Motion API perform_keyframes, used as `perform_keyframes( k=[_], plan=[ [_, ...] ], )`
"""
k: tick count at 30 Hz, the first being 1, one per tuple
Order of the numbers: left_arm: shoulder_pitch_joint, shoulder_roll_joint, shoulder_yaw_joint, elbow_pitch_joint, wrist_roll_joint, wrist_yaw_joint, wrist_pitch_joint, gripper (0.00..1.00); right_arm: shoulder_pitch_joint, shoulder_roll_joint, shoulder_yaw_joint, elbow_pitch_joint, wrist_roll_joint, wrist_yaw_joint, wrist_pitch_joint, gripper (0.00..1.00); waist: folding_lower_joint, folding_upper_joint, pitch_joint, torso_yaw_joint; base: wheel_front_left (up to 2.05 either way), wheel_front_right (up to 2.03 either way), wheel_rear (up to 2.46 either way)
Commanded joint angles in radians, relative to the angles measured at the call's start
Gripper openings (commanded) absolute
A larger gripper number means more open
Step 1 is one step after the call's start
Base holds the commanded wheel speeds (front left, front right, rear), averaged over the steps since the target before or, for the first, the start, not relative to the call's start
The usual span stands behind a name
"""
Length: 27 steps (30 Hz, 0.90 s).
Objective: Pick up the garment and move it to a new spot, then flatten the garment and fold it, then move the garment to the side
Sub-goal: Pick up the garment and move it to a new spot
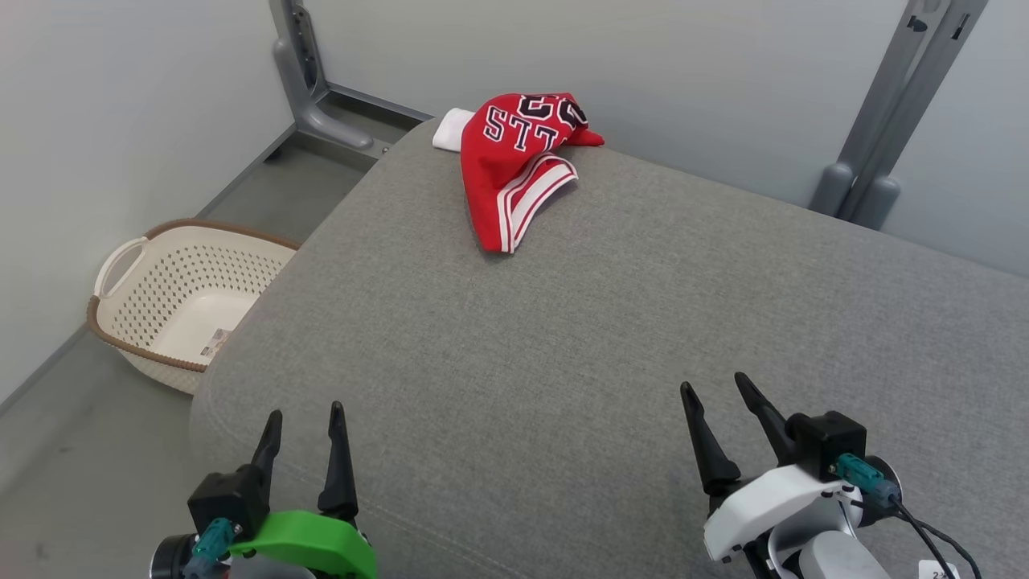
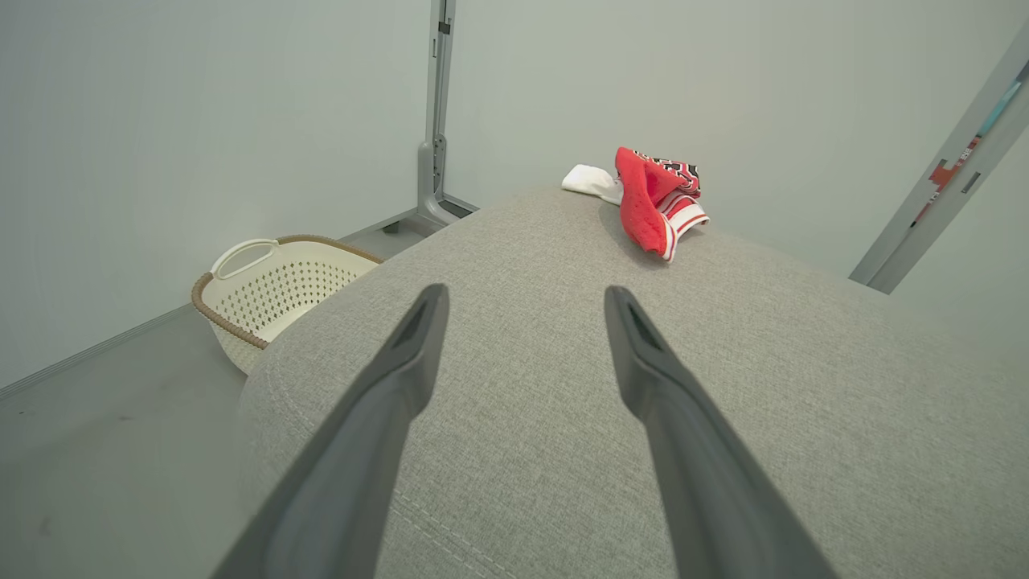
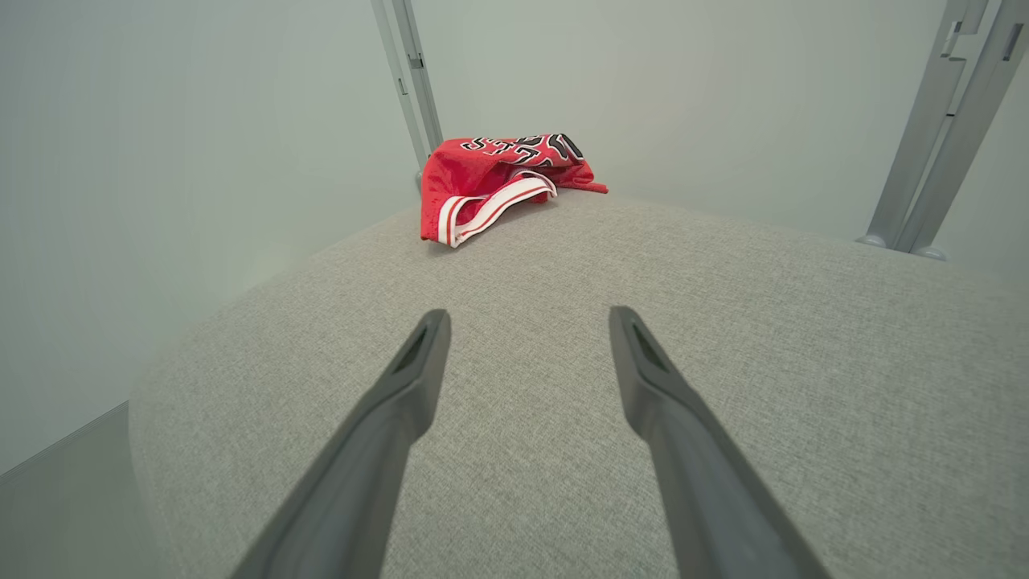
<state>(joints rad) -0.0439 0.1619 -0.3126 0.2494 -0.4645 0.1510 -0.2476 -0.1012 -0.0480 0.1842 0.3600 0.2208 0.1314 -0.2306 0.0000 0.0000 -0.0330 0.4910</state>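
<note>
The garment [image 1: 514,165] is a red jersey with black-and-white lettering and white-striped trim, bunched in a heap at the far edge of the grey padded surface [image 1: 611,338]. It also appears far ahead as the garment [image 2: 655,201] in the left wrist view and the garment [image 3: 494,181] in the right wrist view. My left gripper [image 1: 307,416] stands open at the near left, well short of the heap. At the near right my right gripper [image 1: 715,390] is open too. Nothing lies between either pair of fingers.
A white cloth [image 1: 452,129] lies just left of the garment at the surface's far edge. A cream perforated laundry basket [image 1: 181,293] stands on the floor to the left. Grey metal frame posts [image 1: 309,80] rise at the back left and posts [image 1: 892,112] at the back right, before pale walls.
</note>
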Motion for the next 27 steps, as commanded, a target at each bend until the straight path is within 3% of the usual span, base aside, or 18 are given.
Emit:
perform_keyframes(
  k=[1, 9, 18, 27],
  plan=[
    [0.010, 0.001, -0.003, -0.001, 0.000, -0.001, 0.000, 1.00, -0.009, -0.005, 0.002, 0.005, -0.004, -0.001, -0.005, 1.00, 0.0000, 0.0000, 0.007, 0.007, 0.00, 0.00, 0.00],
    [-0.058, 0.028, -0.024, -0.042, 0.003, -0.031, 0.045, 1.00, 0.013, -0.005, -0.039, -0.007, -0.038, -0.001, -0.010, 1.00, 0.0000, 0.0000, 0.025, -0.028, 0.00, 0.00, 0.00],
    [-0.382, 0.188, 0.058, -0.148, 0.027, -0.077, 0.157, 1.00, -0.043, -0.005, -0.077, -0.118, -0.137, -0.001, 0.038, 1.00, 0.0000, 0.0000, 0.170, -0.169, 0.00, 0.00, 0.00],
    [-0.724, 0.305, 0.113, 0.021, 0.005, -0.129, 0.328, 1.00, -0.126, -0.004, -0.056, -0.232, -0.192, -0.001, 0.088, 1.00, 0.0000, 0.0000, 0.367, -0.348, 0.00, 0.00, 0.00]
  ],
)
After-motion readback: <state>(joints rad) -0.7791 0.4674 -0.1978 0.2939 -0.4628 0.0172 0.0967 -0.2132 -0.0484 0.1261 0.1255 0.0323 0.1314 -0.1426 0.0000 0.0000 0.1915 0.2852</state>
